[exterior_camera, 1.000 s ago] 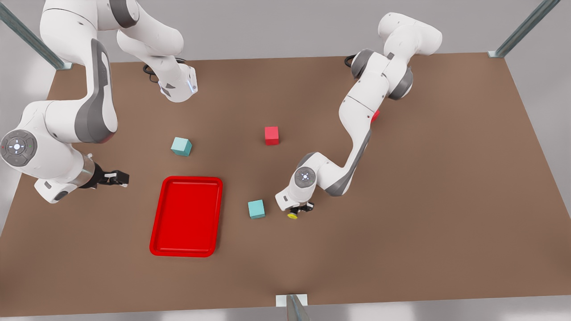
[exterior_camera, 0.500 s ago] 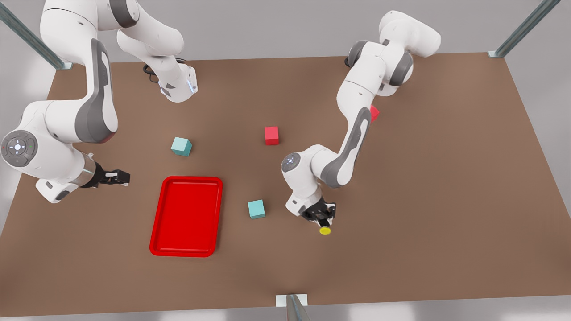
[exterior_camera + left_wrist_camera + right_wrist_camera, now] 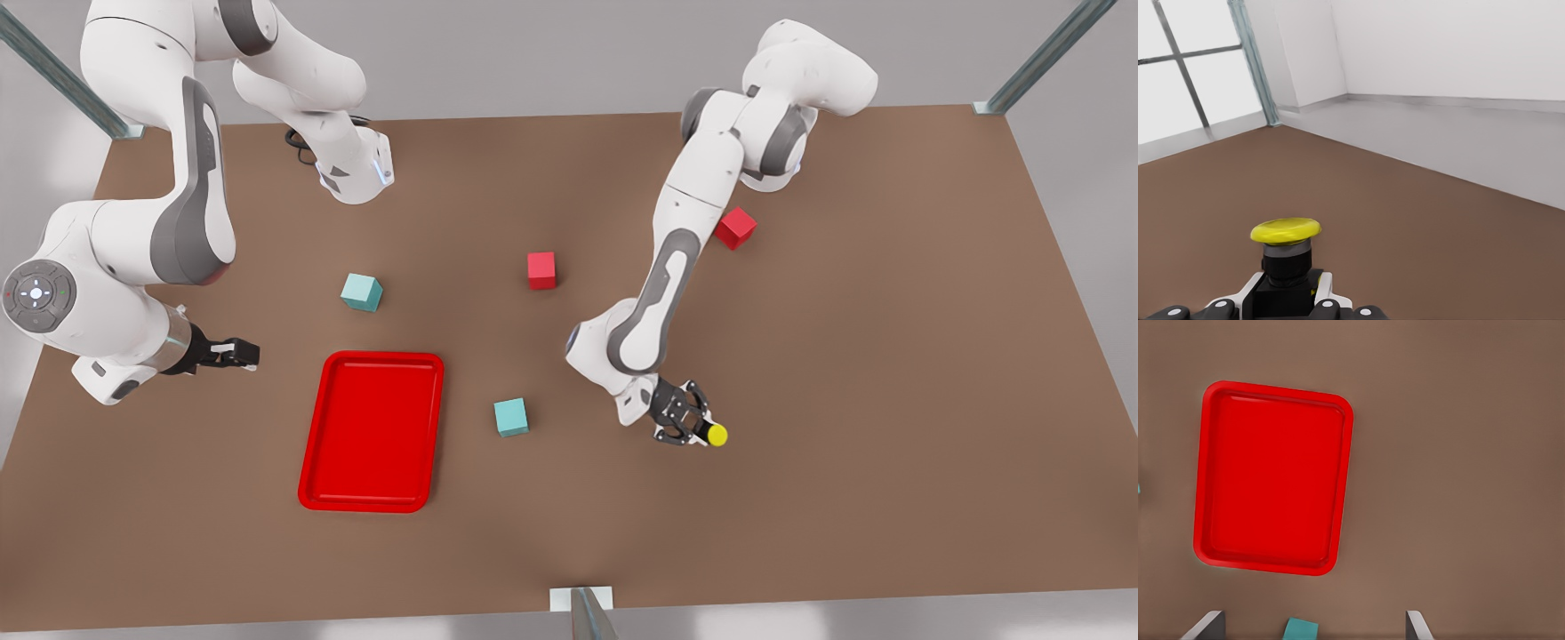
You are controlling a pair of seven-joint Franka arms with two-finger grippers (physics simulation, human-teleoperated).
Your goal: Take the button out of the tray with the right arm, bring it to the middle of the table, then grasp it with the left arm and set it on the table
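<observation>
At about 3 o'clock of the tray [image 3: 372, 433], your left gripper [image 3: 692, 425] has the button [image 3: 714, 435] clamped for set-down on the desk [image 3: 889, 356], right gripper [image 3: 233, 354] spread wide, waiting.

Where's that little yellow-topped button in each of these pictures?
Front view: button held by the left end effector, to the front view's right of the red tray.
Left wrist view: gripped close up, yellow cap on top.
Right wrist view: the tray seen from above.
Shared landmark: the brown table.
</observation>
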